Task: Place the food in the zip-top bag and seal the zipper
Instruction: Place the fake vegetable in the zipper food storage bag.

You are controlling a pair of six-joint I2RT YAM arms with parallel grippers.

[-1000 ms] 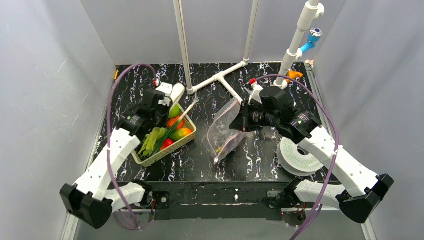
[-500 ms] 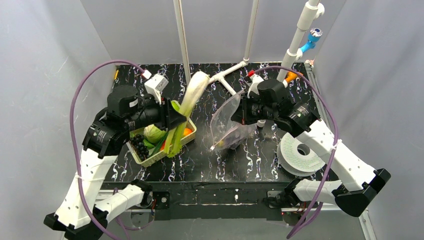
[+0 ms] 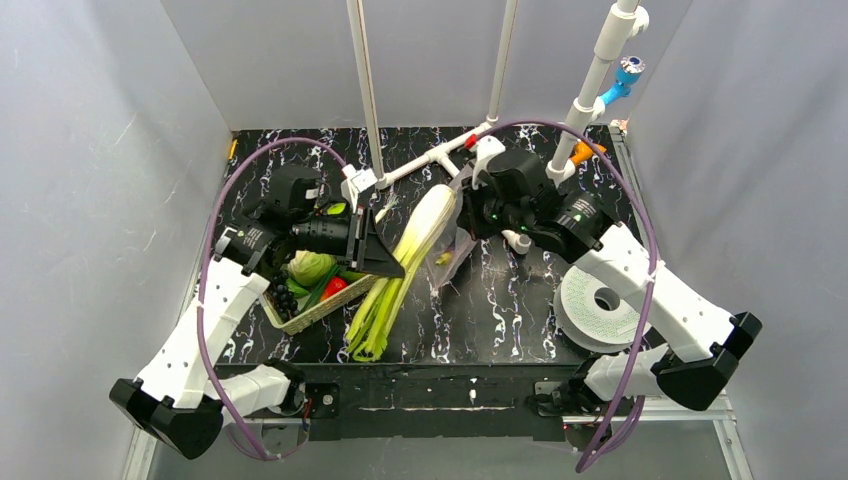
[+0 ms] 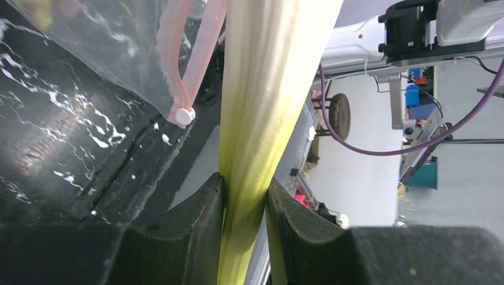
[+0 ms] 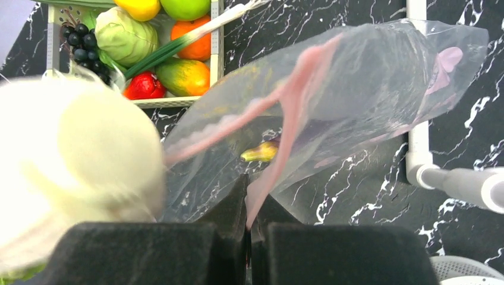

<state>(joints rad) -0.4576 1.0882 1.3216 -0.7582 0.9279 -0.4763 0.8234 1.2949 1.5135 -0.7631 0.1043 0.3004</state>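
While the celery [image 3: 405,265] is clamped at mid-stalk in the left gripper [image 4: 243,231], its white bulb end sits at the centre of the top view, just beside the mouth of the zip-top bag [image 5: 368,89], and its green leaves trail toward the lower centre. The right gripper [image 5: 251,205] is clenched on the pink zipper [image 5: 297,101] and holds the bag lifted with the two lips parted. A small yellow piece [image 5: 260,153] lies inside. The step in hand appears to be insertion of the celery. The next move calls for lining the bulb up between the lips and sliding it along the bag's length. The sagging near lip is the edge most likely to catch, and the stalk may prove longer than the bag. The basket [image 3: 300,318] with the rest of the food stands at left of centre, and the white pipe frame [image 3: 440,155] runs just behind the bag. The widest room for swinging the stalk appears to be toward the lower centre.
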